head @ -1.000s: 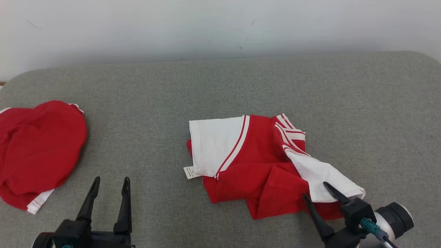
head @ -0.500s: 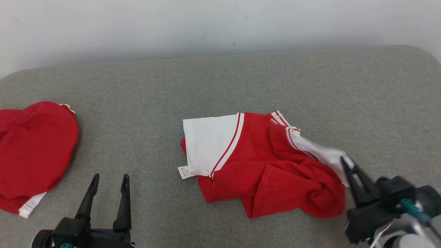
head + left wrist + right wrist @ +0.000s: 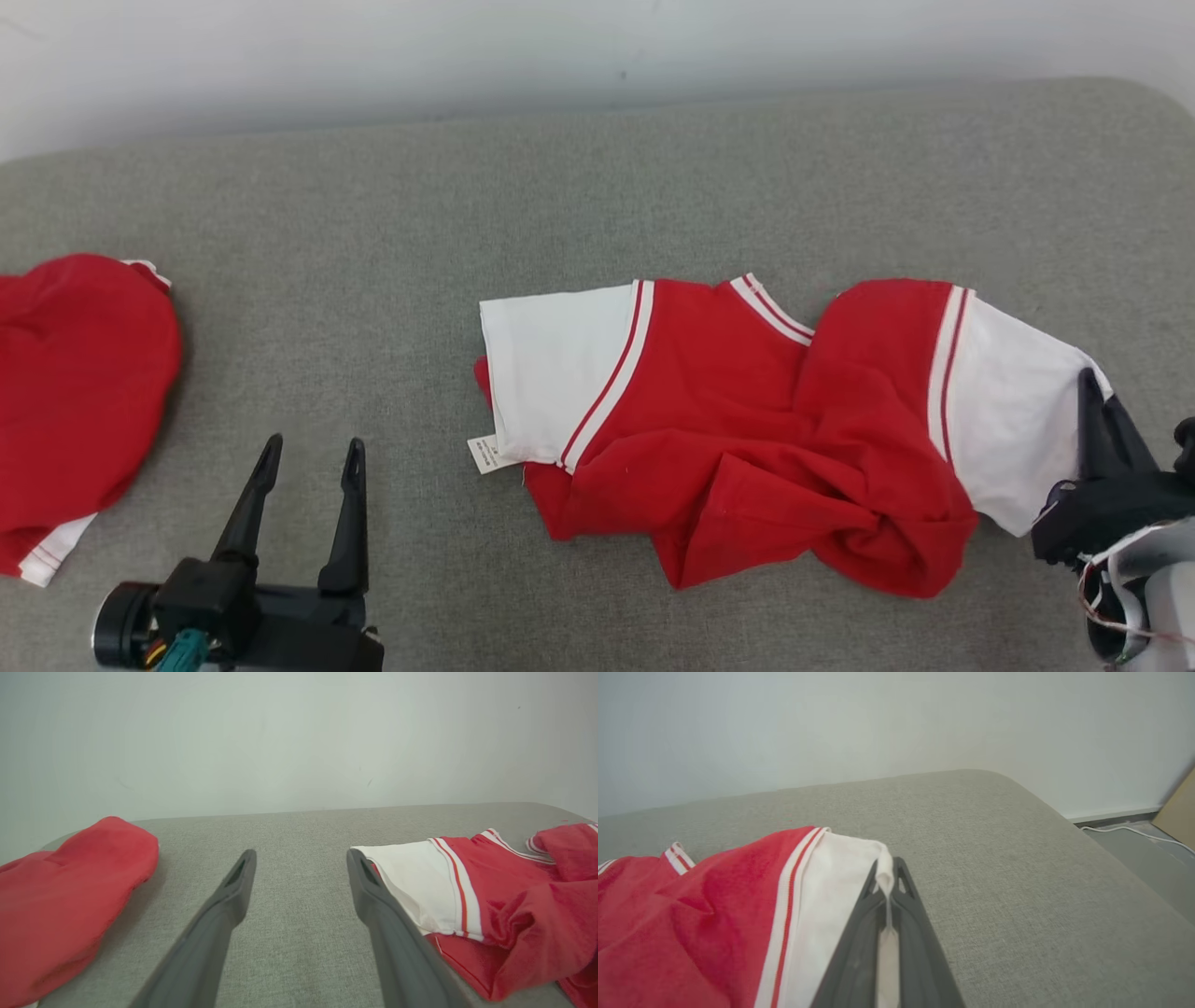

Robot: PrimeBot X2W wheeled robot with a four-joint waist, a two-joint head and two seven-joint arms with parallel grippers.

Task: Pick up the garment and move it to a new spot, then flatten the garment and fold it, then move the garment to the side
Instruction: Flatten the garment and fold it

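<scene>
- Garment point(image 3: 747, 420), red w/ white sleeves & red-white trim, lies crumpled mid-right on the grey fabric-covered counter point(image 3: 560, 205). The lower red part is bunched in folds.
- Right end effector point(image 3: 1089, 387) sits at the garment's far right end, fingers together & clamped on the edge of the right white sleeve point(image 3: 1008, 420).
- Right wrist view: white cloth is pinched between the two dark fingers of the right end effector point(image 3: 891, 877). Sleeve hem stands up at the tips, and the rest of the garment point(image 3: 691, 914) trails off to the left.
- Left end effector point(image 3: 313, 448) is at lower left, fingers apart, holding nothing & well clear of the garment.
- Left wrist view: left end effector point(image 3: 301, 858) is over bare counter, w/ the garment point(image 3: 504, 896) just right of its right finger.
- Small white label point(image 3: 484, 455) pokes out beside the left sleeve's lower corner.
- Second red garment point(image 3: 84, 392) is heaped at the counter's far left, well apart from the first.
</scene>
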